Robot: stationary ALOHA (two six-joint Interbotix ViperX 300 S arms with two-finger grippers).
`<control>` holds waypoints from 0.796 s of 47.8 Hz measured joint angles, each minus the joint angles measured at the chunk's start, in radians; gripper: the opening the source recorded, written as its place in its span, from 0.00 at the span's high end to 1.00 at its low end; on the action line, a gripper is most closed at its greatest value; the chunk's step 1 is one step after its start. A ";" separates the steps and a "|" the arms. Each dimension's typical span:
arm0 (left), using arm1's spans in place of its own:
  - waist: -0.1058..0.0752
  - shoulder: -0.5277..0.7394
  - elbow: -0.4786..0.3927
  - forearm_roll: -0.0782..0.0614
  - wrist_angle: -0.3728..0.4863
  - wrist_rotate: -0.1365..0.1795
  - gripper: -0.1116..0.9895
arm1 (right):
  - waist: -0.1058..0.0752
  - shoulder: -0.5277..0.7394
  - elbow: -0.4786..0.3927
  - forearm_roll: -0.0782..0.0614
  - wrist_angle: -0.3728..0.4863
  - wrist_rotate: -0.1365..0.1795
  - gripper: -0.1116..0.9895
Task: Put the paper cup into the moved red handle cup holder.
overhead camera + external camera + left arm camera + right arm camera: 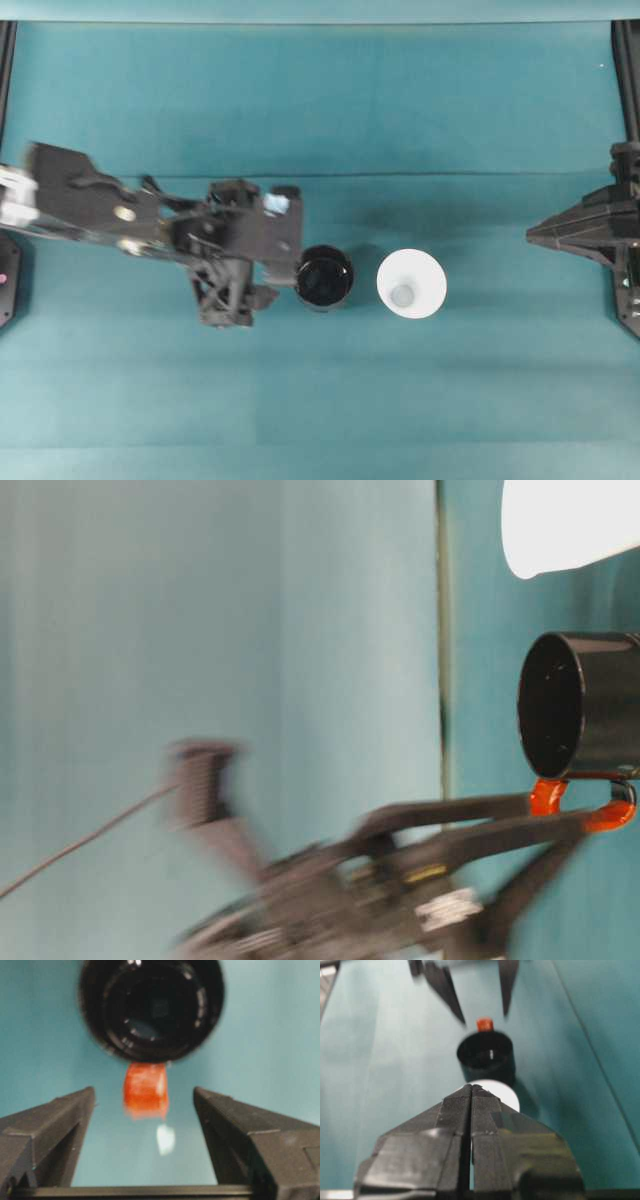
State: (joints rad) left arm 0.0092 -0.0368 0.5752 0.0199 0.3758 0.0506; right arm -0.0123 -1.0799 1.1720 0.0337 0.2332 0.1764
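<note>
Your right gripper [471, 1091] has its jaws pressed together, empty, with the paper cup [411, 283] straight ahead of its tips and the red handle cup holder [325, 277] just beyond, apart from it. Your left gripper [145, 1105] is spread wide either side of the holder's handle. The cup stands upright, mouth up, axis vertical; it's likely light and easily crushed, so pinch its wall gently.

Paper cup [412, 283]: white, upright on the teal desk [330, 400], mouth open upward, small greyish base visible inside; empty. Stands just beside the cup holder, apart from it.

Cup holder [325, 277]: glossy black cylinder, upright, dark hollow interior, empty. Small orange-red handle [145, 1091] projects from its side, pointing away from the paper cup.
</note>
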 measured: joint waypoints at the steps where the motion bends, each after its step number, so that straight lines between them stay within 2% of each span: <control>1: 0.000 -0.018 0.003 0.002 0.009 0.000 0.11 | -0.002 -0.002 0.002 0.000 0.005 0.002 0.99; 15: -0.002 -0.253 0.083 0.002 0.037 -0.005 0.11 | -0.003 -0.015 0.002 0.000 0.046 0.003 0.99; 28: -0.020 -0.367 0.163 0.000 0.038 -0.012 0.11 | -0.005 -0.015 0.000 0.000 0.091 0.005 0.99; 35: -0.026 -0.403 0.178 0.000 0.040 -0.011 0.11 | -0.020 -0.014 -0.023 0.002 0.094 0.005 0.99; 38: -0.025 -0.416 0.179 0.000 0.038 -0.012 0.11 | -0.032 -0.003 -0.041 0.000 0.097 0.005 0.99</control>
State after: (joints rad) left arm -0.0153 -0.4525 0.7547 0.0199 0.4142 0.0383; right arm -0.0445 -1.0830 1.1305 0.0337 0.3298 0.1810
